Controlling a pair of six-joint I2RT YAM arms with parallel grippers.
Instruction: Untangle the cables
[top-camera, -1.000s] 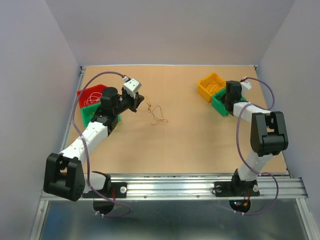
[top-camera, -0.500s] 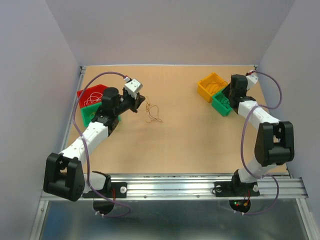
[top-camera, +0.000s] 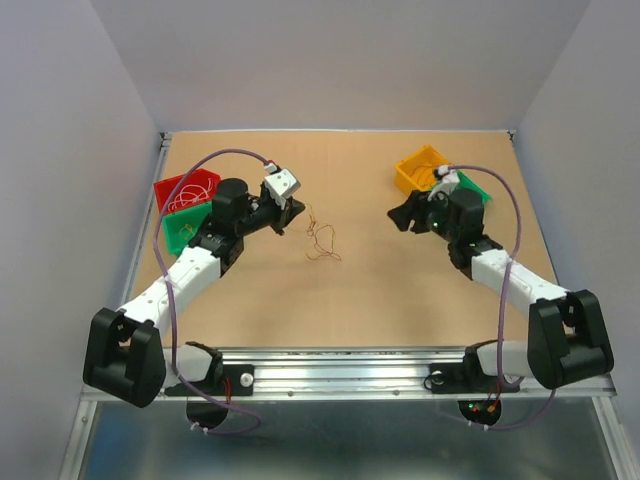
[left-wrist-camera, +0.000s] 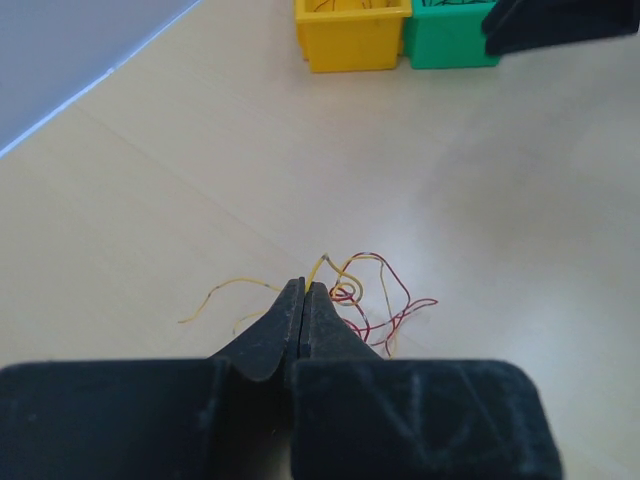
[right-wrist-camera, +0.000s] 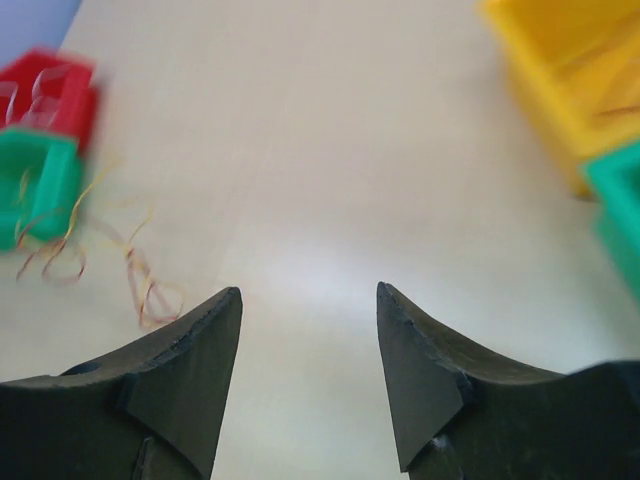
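Observation:
The cables (top-camera: 321, 242) are a small loose tangle of thin yellow, orange and red wires on the table's middle left. My left gripper (top-camera: 298, 212) is at the tangle's upper left end. In the left wrist view its jaws (left-wrist-camera: 306, 289) are pressed together on a yellow wire, and the rest of the cables (left-wrist-camera: 372, 296) trail off just beyond the tips to the right. My right gripper (top-camera: 400, 213) stands open right of the tangle, apart from it. In the right wrist view its fingers (right-wrist-camera: 309, 291) hold nothing, and the cables (right-wrist-camera: 142, 283) lie blurred ahead on the left.
A red bin (top-camera: 186, 187) and a green bin (top-camera: 183, 226) holding thin wires stand at the left by the left arm. A yellow bin (top-camera: 419, 168) and a green bin (top-camera: 472, 187) stand at the back right, behind the right gripper.
The right arm has swung from the bins at the right toward the table's middle, and its jaws have opened. The left gripper, still shut on the wire, has shifted slightly right with the tangle.

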